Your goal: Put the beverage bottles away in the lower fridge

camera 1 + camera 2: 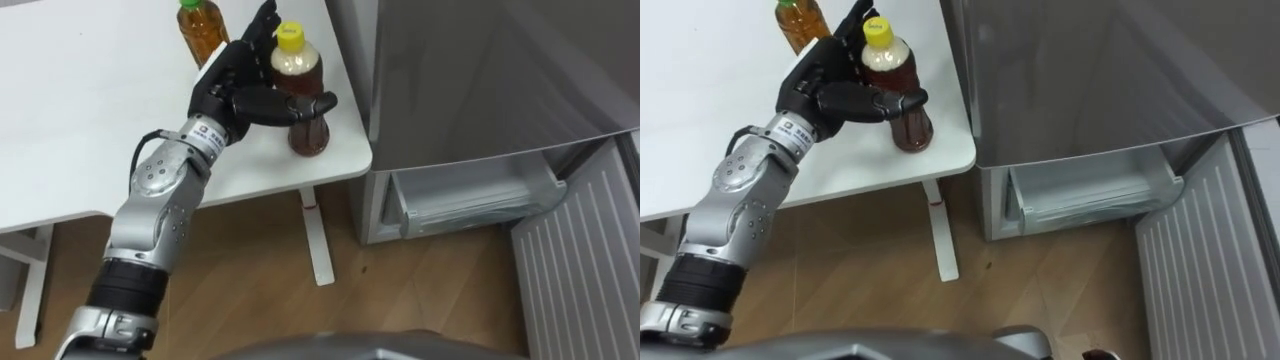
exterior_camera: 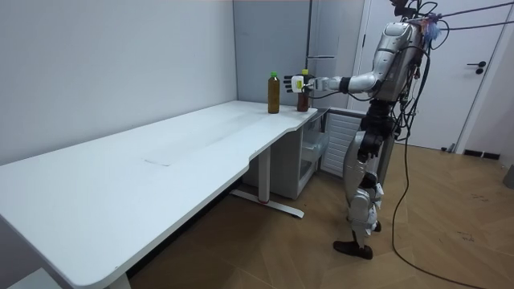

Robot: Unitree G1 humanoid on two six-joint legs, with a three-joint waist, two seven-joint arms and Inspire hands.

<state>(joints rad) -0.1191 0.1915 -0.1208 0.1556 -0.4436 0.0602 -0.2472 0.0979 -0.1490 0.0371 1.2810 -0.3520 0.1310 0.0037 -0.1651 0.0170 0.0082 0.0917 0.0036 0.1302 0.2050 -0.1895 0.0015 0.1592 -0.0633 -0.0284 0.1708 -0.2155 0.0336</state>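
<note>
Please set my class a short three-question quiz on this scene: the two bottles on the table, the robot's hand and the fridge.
1. True or false: the left hand has its thumb round the yellow-capped bottle.
2. Where does the green-capped bottle stand? A: in the fridge. B: on the table, behind the hand. C: on the floor.
3. Fill in: the lower fridge door is ____.

Key: 1 true; 2 B; 3 open.
</note>
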